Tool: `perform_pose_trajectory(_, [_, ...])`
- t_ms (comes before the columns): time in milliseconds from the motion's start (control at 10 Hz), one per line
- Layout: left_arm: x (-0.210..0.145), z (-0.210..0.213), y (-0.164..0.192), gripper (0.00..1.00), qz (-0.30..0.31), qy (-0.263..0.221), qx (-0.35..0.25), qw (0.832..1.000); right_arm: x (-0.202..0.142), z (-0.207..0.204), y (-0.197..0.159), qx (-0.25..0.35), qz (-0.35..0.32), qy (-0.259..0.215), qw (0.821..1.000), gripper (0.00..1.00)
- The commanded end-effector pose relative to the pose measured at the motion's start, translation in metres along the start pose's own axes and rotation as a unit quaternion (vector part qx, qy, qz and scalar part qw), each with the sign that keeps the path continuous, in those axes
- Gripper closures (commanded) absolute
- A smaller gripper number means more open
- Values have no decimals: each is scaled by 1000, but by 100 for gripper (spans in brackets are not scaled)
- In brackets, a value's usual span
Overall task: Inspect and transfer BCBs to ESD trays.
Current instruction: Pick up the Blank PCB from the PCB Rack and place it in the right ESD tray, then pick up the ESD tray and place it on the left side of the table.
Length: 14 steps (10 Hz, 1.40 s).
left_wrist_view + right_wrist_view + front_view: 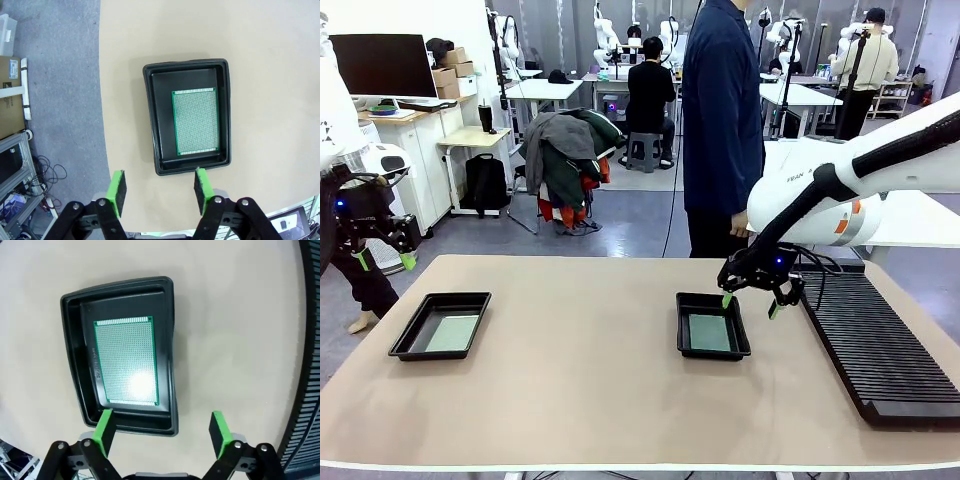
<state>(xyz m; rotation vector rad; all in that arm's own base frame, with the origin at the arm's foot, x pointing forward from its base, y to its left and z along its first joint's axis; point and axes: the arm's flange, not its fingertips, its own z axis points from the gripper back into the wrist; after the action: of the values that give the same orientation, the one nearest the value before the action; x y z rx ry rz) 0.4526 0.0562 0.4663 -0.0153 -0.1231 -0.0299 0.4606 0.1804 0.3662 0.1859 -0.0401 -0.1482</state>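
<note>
The table point(590, 400) is a broad tan surface with a rounded near edge; most of its middle lies bare between the two trays, giving wide room to move there.

The ribbed rack point(880, 345), long and black, runs along the right side of the table and reaches close to the near right edge. A strip of bare table separates it from the right tray.

A person point(720, 130) in dark clothing stands at the far side, just behind the right arm point(860, 190).

The left tray point(440, 325) sits near the table's left edge, well apart from the right tray point(712, 325). The left wrist view shows that tray point(190, 117) close to the table's border, with floor beyond. Each tray holds one board lying flat on its floor: the left board point(196, 121) rests toward one long wall, leaving a black margin on the other side; the right board point(126, 360) lies inside its tray point(120, 352) with narrow margins all round and a bright glare patch.

The right gripper point(748, 304) hangs just above the right tray's far right corner, jaws spread and empty. Its fingers point(105, 427) straddle the tray's near rim and bare table.

The left gripper point(382, 260) is raised off the table's left edge, jaws parted, holding nothing; its fingers point(118, 189) stand clear of the tray.
</note>
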Motion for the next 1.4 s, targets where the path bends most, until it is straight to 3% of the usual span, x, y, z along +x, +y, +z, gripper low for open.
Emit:
perform_pose_trajectory(0, [-2, -2, 0, 27, 0, -3, 1, 1000, 5, 4, -1, -14, 1, 7, 1000, 0])
perform_pose_trajectory(1300, [-2, -2, 0, 27, 0, -3, 1, 1000, 2, 3, -1, -3, 1, 6, 1000, 0])
